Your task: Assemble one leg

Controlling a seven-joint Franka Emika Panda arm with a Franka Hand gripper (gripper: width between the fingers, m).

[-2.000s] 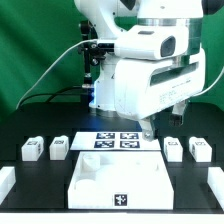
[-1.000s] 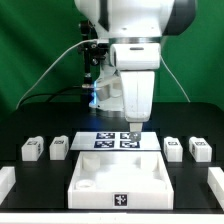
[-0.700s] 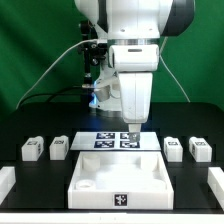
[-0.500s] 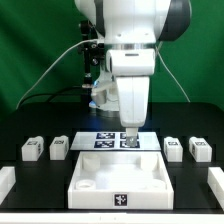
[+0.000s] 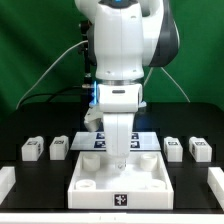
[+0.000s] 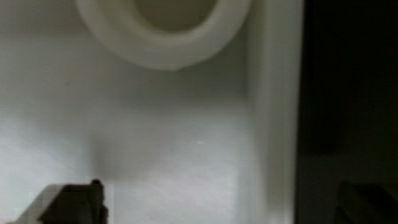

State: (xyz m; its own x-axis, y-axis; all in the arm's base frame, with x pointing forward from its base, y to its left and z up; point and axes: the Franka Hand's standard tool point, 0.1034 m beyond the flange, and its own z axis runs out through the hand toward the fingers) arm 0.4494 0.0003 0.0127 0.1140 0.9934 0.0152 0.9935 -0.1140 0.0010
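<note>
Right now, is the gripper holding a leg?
No. In the wrist view the gripper is open, and nothing but the white panel and the black table beneath it shows in its gap.

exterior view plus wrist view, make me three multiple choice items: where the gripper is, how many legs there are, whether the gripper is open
1. Where is the gripper?
A. over the large white panel
B. at the exterior view's far left
C. at the exterior view's far right

2. How many legs lie loose beside the panel?
A. two
B. four
C. six

3. The gripper is:
A. open and empty
B. shut on a leg
C. shut on the panel's rim

1 A: its tips are at the panel's back rim.
2 B: two legs lie on either side of the panel.
3 A: the wrist view shows the fingers wide apart, with only the panel and black table between them.
</note>
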